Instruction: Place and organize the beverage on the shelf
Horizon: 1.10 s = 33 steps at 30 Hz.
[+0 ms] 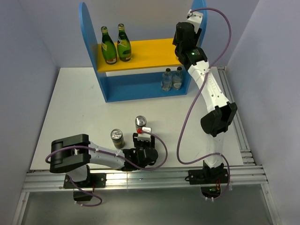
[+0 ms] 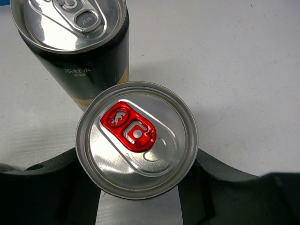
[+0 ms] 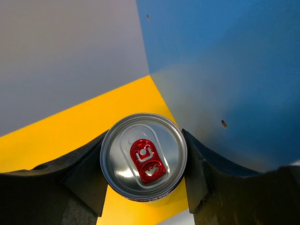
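While clamping red-tab can (image 3: 144,161) in right gripper (image 3: 143,140) above yellow board (image 3: 61,133) of shelf (image 1: 89,37), upper right of top view: crowding blue side panel (image 3: 225,70). Cannot tell whether seated or hovering. If released high or tilted: could tip, roll off. Lower centre: left gripper (image 2: 137,154) clamped on second red-tab can (image 2: 136,136) on table (image 2: 234,70), just beside black can (image 2: 75,47); could topple it on lifting.
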### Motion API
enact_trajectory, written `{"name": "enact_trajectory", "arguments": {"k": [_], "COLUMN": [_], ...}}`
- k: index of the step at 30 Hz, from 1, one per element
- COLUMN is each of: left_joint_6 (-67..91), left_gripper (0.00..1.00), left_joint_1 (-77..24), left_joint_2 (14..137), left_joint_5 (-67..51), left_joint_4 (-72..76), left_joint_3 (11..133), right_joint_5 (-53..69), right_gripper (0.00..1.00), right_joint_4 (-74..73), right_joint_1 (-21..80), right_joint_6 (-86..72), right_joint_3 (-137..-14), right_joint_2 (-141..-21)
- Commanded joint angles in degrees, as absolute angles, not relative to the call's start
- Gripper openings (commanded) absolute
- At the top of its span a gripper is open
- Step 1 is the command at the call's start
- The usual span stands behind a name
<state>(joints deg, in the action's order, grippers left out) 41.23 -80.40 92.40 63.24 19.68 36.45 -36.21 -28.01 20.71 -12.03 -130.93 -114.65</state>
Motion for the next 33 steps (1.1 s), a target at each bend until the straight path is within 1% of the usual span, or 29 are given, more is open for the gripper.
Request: {"name": "enact_trajectory", "arguments": {"k": [1, 5, 7, 8, 9, 10, 11, 12, 16, 17, 18, 19, 22, 24, 27, 28, 30, 33], "left_joint_6": [44.03, 43.95, 44.12, 44.12, 44.03, 44.03, 43.95, 43.95, 44.21, 44.30, 44.47, 44.47, 44.56, 44.56, 44.74, 44.74, 45.09, 44.74], "left_gripper": [0.00, 0.00, 0.00, 0.00, 0.00, 0.00, 0.00, 0.00, 0.00, 0.00, 0.00, 0.00, 0.00, 0.00, 0.00, 0.00, 0.00, 0.00], "left_joint_1": [-81.47, -81.65, -81.83, -81.83, -82.00, -82.00, -82.18, -82.26, -82.53, -82.62, -82.70, -82.79, -83.23, -83.67, -84.29, -84.46, -84.99, -85.52], "left_joint_2": [91.58, 91.85, 92.11, 92.20, 92.28, 92.20, 92.20, 92.02, 91.76, 91.76, 91.76, 91.76, 91.93, 91.85, 91.85, 91.85, 92.02, 92.72], "left_joint_5": [60.64, 60.73, 60.91, 61.00, 61.08, 61.08, 61.17, 61.17, 61.26, 61.26, 61.52, 61.70, 62.40, 62.84, 63.37, 63.46, 63.98, 64.42], "left_joint_4": [19.69, 19.43, 18.90, 18.72, 18.63, 18.55, 18.54, 18.46, 17.93, 17.76, 17.32, 17.05, 15.65, 14.42, 12.49, 12.13, 10.73, 10.20], "left_joint_3": [36.12, 36.56, 37.09, 37.18, 37.26, 37.35, 37.44, 37.44, 37.44, 37.53, 37.70, 37.97, 38.93, 39.55, 41.30, 41.66, 42.71, 43.85], "right_joint_5": [-36.04, -36.47, -36.21, -36.12, -35.95, -35.77, -35.68, -35.68, -34.46, -34.37, -34.19, -33.75, -31.47, -28.66, -28.04, -28.39, -27.60, -25.94], "right_gripper": [0.00, 0.02, 0.08, 0.16, 0.41, 0.51, 0.58, 0.71, 0.84, 0.88, 0.95, 0.99, 1.00, 1.00, 1.00, 1.00, 1.00, 1.00], "right_joint_4": [-26.46, -25.22, -25.14, -25.22, -25.14, -25.14, -25.05, -24.96, -24.96, -24.96, -25.05, -25.05, -25.14, -24.35, -21.98, -21.36, -19.60, -18.20], "right_joint_1": [20.39, 20.30, 20.21, 20.21, 20.21, 20.21, 20.21, 20.21, 20.21, 20.21, 20.21, 20.21, 20.30, 20.48, 21.53, 21.79, 22.85, 24.08], "right_joint_6": [-11.87, -11.69, -11.60, -11.60, -11.60, -11.60, -11.69, -11.78, -11.95, -12.04, -12.22, -12.65, -13.88, -14.67, -15.64, -15.91, -16.43, -16.87], "right_joint_3": [-132.19, -131.57, -131.57, -131.49, -131.31, -130.96, -130.35, -130.08, -127.98, -127.53, -127.18, -126.13, -123.15, -120.25, -112.26, -107.80, -101.55, -94.60], "right_joint_2": [-117.24, -117.95, -118.30, -118.39, -118.39, -118.21, -118.13, -118.04, -117.42, -117.25, -116.64, -116.28, -113.56, -109.70, -102.50, -98.48, -94.42, -87.47]}}
